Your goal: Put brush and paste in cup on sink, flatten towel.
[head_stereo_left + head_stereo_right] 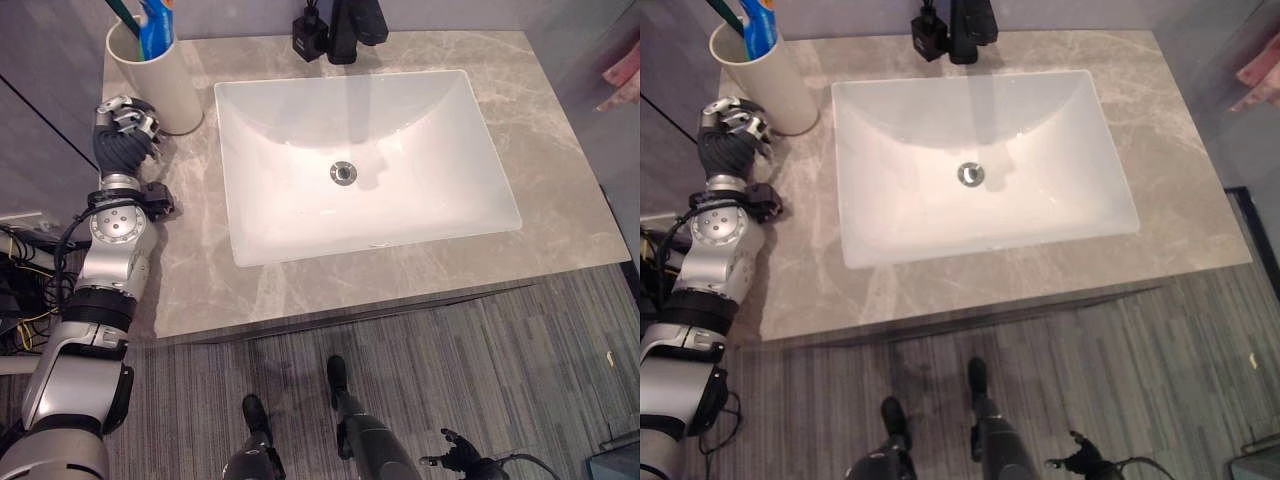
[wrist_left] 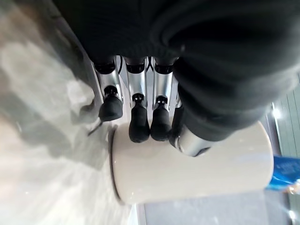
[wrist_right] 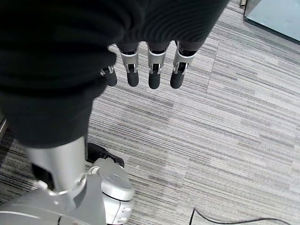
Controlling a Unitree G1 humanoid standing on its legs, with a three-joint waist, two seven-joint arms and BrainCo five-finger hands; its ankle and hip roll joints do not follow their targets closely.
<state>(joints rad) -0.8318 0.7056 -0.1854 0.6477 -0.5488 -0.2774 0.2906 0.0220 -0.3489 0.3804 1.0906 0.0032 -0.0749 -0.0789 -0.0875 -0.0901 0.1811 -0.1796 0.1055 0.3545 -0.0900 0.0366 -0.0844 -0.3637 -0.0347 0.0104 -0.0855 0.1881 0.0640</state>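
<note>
A cream cup (image 1: 158, 78) stands at the counter's back left corner. A blue paste tube (image 1: 156, 26) and a dark brush handle (image 1: 124, 12) stick out of it. My left hand (image 1: 124, 132) rests on the counter just in front of the cup, empty. In the left wrist view its fingers (image 2: 139, 125) are curled in, nearly closed, with dark tips close against the cup's side (image 2: 197, 168) near the base, not curled round it. My right hand (image 3: 154, 70) hangs low over the floor with straight fingers and nothing in it. A pink cloth (image 1: 622, 72) shows at the far right edge.
A white rectangular sink basin (image 1: 450, 150) fills the middle of the grey marble counter (image 1: 545, 120). A black faucet (image 1: 345, 30) stands behind it. The counter's front edge runs above striped grey carpet (image 1: 500, 370).
</note>
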